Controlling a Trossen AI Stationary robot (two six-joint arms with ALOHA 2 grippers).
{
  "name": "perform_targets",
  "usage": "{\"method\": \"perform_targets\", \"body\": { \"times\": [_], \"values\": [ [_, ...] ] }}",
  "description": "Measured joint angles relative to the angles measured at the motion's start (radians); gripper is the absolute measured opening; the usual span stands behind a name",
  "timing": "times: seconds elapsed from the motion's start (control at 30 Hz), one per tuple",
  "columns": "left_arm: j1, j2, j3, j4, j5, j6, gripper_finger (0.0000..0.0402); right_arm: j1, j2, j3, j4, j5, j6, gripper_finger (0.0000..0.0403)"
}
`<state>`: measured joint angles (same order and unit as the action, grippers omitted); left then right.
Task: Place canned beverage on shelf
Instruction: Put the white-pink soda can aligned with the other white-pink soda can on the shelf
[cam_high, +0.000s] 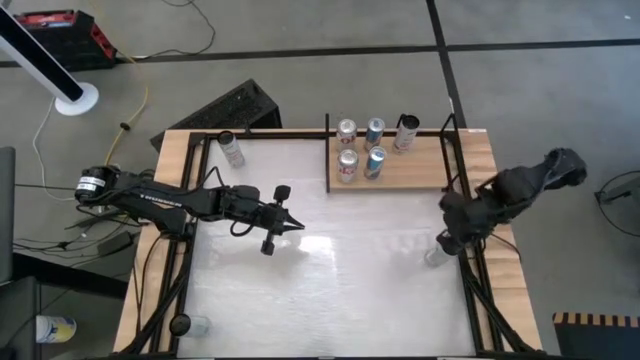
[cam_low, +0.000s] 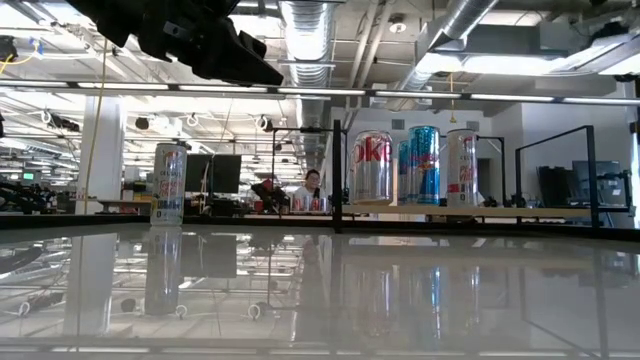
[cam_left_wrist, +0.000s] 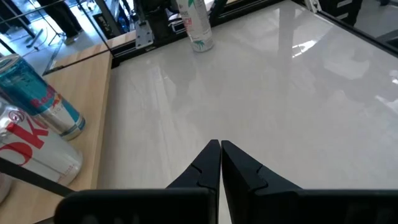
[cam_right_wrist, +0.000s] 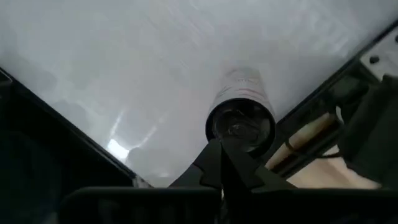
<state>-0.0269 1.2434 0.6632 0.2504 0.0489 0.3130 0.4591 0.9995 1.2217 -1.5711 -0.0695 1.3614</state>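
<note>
The shelf (cam_high: 420, 172) lies at the table's far right, a light-brown board with black rails, and several cans stand upright on it (cam_high: 348, 165) (cam_low: 372, 165). One slim can (cam_high: 437, 256) (cam_right_wrist: 241, 121) stands upright on the white tabletop beside the right rail. My right gripper (cam_right_wrist: 219, 148) (cam_high: 450, 240) is shut and points down over that can's top. My left gripper (cam_high: 296, 225) (cam_left_wrist: 219, 148) is shut above the table's middle, holding nothing. Its wrist view shows the same can (cam_left_wrist: 196, 25) far off. My right gripper's shut fingertips (cam_right_wrist: 214, 155) come from above and show over the edge of the can's top (cam_right_wrist: 231, 140). I cannot tell whether they touch it. The can stands upright on the tabletop.
Another tall can (cam_high: 232, 148) (cam_low: 168, 183) stands at the table's far left, and one more (cam_high: 195, 325) sits by the near left corner. Black rails (cam_high: 470, 280) run along the table's sides. The white tabletop (cam_high: 340, 280) between the arms is bare.
</note>
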Motion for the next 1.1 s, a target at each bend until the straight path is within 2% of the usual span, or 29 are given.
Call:
{"method": "perform_targets", "body": {
  "times": [0.23, 0.7, 0.9, 1.1],
  "values": [
    [0.0, 0.0, 0.0, 0.002, 0.0, -0.039, 0.0, 0.098, 0.039, 0.0, 0.001, 0.022, -0.242, 0.0035],
    [0.0, 0.0, 0.0, 0.038, -0.005, -0.165, 0.0, 0.107, 0.139, 0.0, 0.009, 0.019, -0.652, 0.0047],
    [0.0, 0.0, 0.0, 0.059, -0.008, -0.161, 0.0, 0.106, 0.183, 0.0, 0.0, 0.019, -0.677, 0.0085],
    [0.0, 0.0, 0.0, 0.059, -0.008, -0.146, 0.0, 0.109, 0.199, 0.0, 0.001, 0.007, -0.672, 0.0158]
  ]
}}
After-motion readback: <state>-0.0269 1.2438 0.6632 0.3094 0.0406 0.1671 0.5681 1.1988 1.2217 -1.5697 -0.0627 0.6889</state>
